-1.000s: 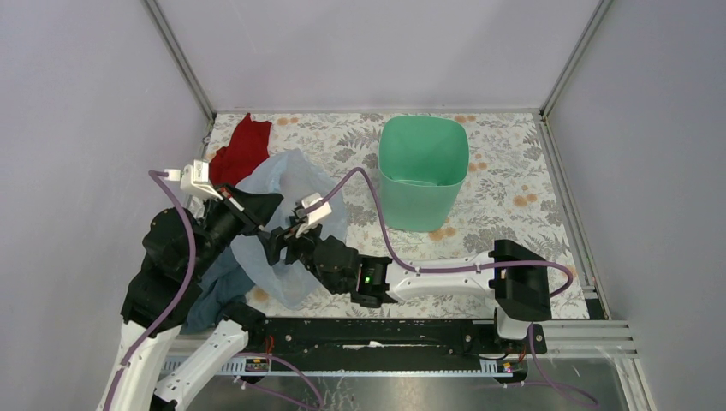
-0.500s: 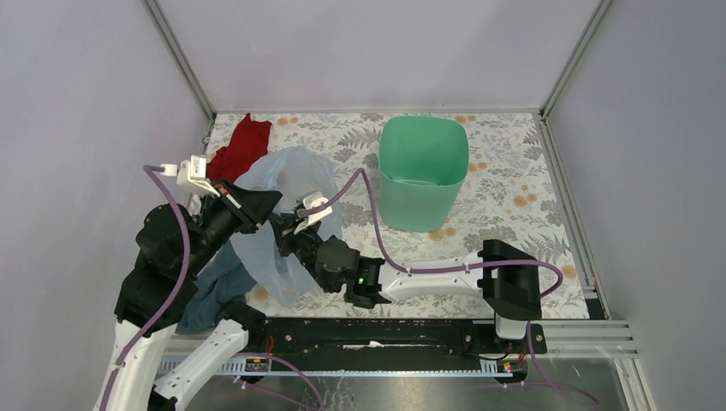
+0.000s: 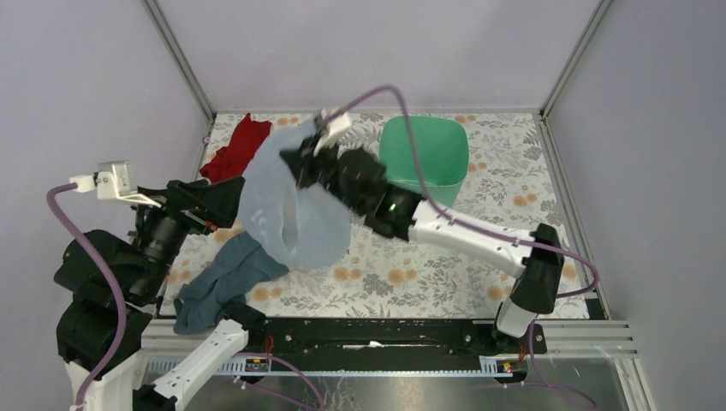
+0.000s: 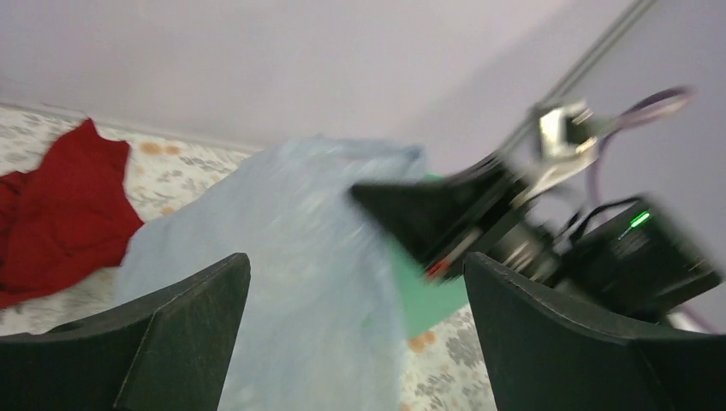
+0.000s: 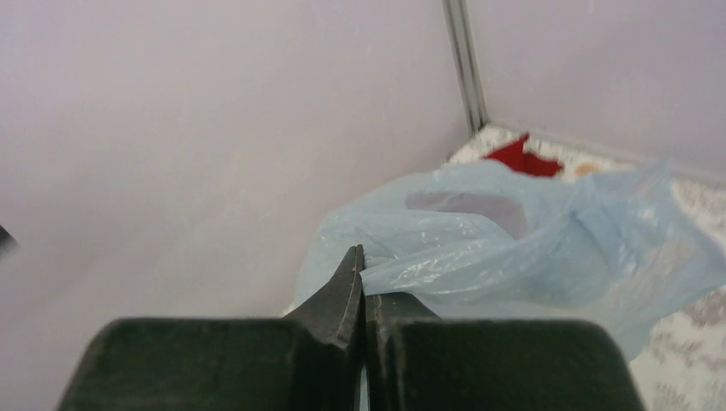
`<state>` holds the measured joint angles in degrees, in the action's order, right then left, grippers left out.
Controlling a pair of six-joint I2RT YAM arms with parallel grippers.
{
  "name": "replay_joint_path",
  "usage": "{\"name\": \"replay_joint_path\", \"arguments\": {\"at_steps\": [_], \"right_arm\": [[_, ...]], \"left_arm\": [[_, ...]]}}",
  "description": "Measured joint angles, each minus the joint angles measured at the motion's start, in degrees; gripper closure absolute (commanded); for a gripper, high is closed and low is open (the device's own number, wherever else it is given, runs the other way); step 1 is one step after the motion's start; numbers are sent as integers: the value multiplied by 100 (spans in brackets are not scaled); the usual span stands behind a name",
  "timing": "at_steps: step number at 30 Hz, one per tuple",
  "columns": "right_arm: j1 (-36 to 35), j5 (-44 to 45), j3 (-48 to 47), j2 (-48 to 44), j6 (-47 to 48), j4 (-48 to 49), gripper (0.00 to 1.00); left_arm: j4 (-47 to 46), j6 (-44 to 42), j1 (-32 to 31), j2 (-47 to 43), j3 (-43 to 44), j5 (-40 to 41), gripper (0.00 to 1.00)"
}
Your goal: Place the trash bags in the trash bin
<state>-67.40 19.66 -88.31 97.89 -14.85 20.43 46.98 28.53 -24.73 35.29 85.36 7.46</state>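
The trash bag (image 3: 295, 218), a pale-blue crinkly film, hangs in the air left of the mint-green trash bin (image 3: 425, 158). My right gripper (image 3: 300, 161) is raised above the table and shut on the bag's upper edge; in the right wrist view the jaws (image 5: 361, 261) pinch the film (image 5: 514, 240) between them. My left gripper (image 3: 229, 199) stands open to the left of the hanging bag, apart from it. Between its wide-spread fingers (image 4: 171, 334) the left wrist view shows the bag (image 4: 282, 257) and a strip of the bin (image 4: 424, 300), blurred.
A red cloth (image 3: 240, 147) lies at the back left corner, also visible as red cloth (image 4: 60, 205) in the left wrist view. A grey-blue cloth (image 3: 221, 278) lies at the front left beneath the bag. Grey walls enclose the flowered table (image 3: 445, 265).
The left gripper opened, let go of the bag and drew back left. The right gripper shut on the bag and lifted it up and back toward the bin, uncovering the grey-blue cloth.
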Motion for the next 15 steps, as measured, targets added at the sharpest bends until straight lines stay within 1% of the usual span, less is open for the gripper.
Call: {"name": "replay_joint_path", "arguments": {"at_steps": [1,2,5,8,12,15], "right_arm": [[168,-216,-286,-35,-59,-262,100],[354,-544,-772,-107,-168,-660,100],[892,-1014,-1462,-367,-332,-1263,100],[1320,-1180,-2031,-837,-363,-1937,100],[1707,-1027,-2144,-1628,-280,-2564,100],[1974,-935,-1934,-2164,-160,-2796,100]], "left_arm": [[9,-70,0,-20,42,94,1],[11,-157,0,-39,66,205,1],[66,-267,0,-24,76,330,1],[114,-284,0,24,70,328,1],[72,-269,0,96,-61,164,1],[-48,-225,0,195,-221,-83,1]]}}
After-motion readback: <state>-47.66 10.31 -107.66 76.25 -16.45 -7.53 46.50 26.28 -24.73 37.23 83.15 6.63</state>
